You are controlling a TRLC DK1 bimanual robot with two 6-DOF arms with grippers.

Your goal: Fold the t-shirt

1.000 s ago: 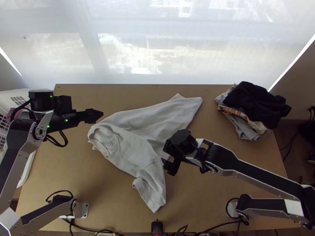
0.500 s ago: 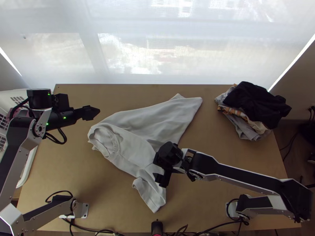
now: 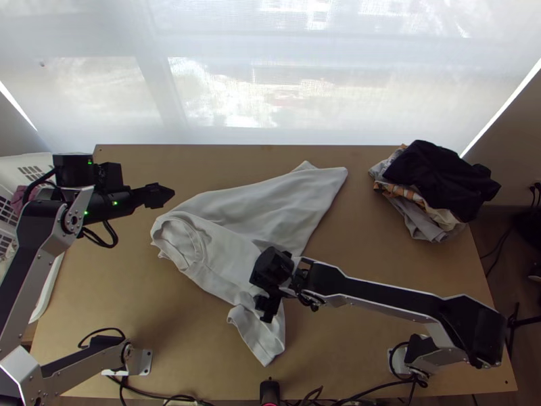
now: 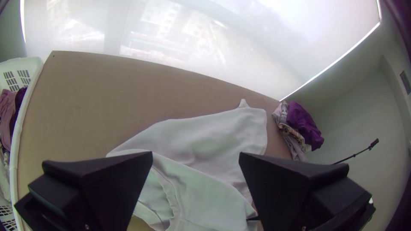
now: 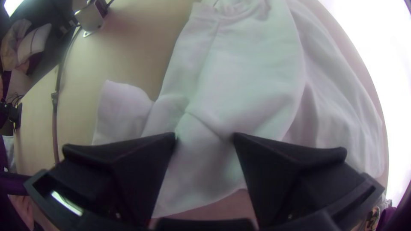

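In the top view, my left pincer (image 3: 166, 194) is near the collar (image 3: 177, 240) of the pale t-shirt (image 3: 270, 203), and my right pincer (image 3: 268, 311) is at the sleeve (image 3: 260, 342); whether it touches, I cannot tell. The shirt lies skewed, one part over another, the body spreading beyond both pincers. I judge the folding as hardly begun: straightening, sleeves and body folds are left. The wooden table (image 3: 358, 352) carries a clothes pile (image 3: 439, 186) well to the right of both pincers, and a bright window screen (image 3: 223, 95) stands beyond them.

In the left wrist view, this pincer is wide open and holds nothing; the white basket (image 4: 16, 149) is beside the table.

In the right wrist view, this pincer is open also, with shirt cloth below its parted fingers (image 5: 124, 171), not clamped
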